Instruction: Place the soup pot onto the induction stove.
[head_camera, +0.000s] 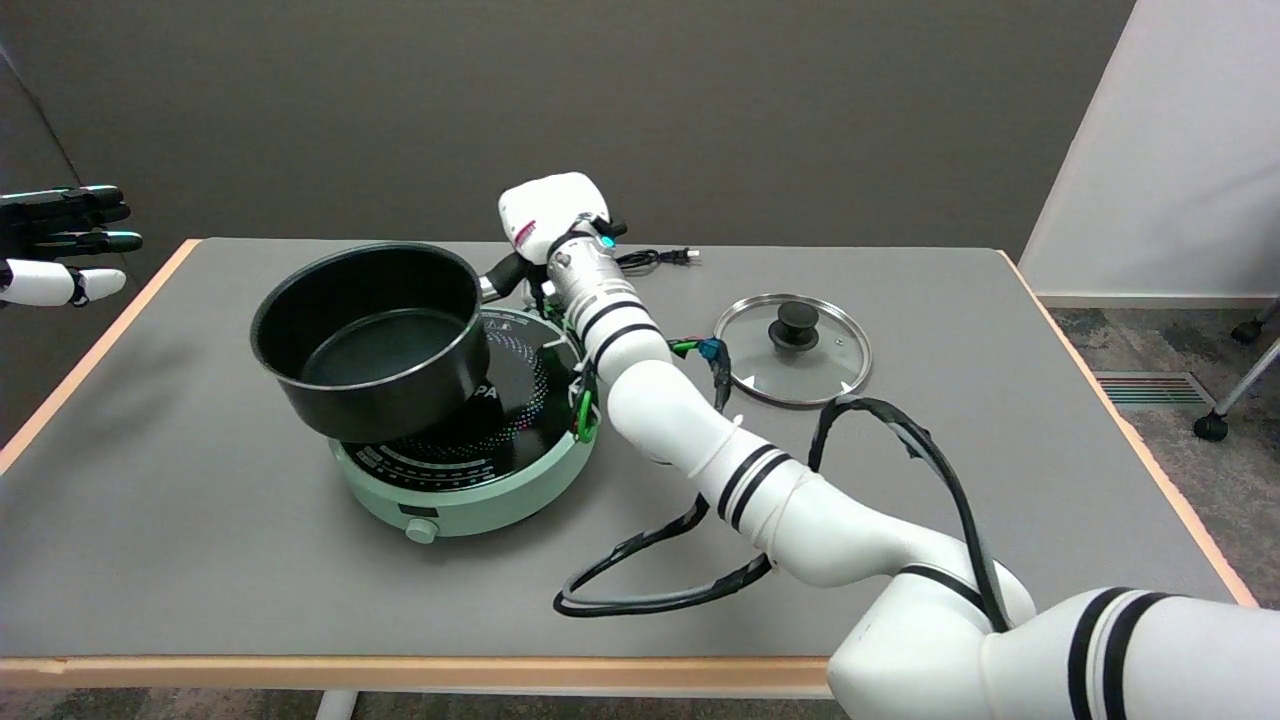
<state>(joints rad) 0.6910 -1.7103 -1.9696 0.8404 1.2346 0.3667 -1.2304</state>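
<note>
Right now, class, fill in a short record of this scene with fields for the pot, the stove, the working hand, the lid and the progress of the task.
Pot: black soup pot, empty, held tilted in the air over the stove's left part
Stove: mint-green induction stove with a black top, on the grey table
Working hand: right hand holds the pot by its handle
Lid: glass lid with a black knob, flat on the table to the stove's right
Progress: pot not yet set down on the stove

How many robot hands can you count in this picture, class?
2. The right hand holds the soup pot by its handle above the induction stove; the left hand hangs at the upper left edge.
</note>
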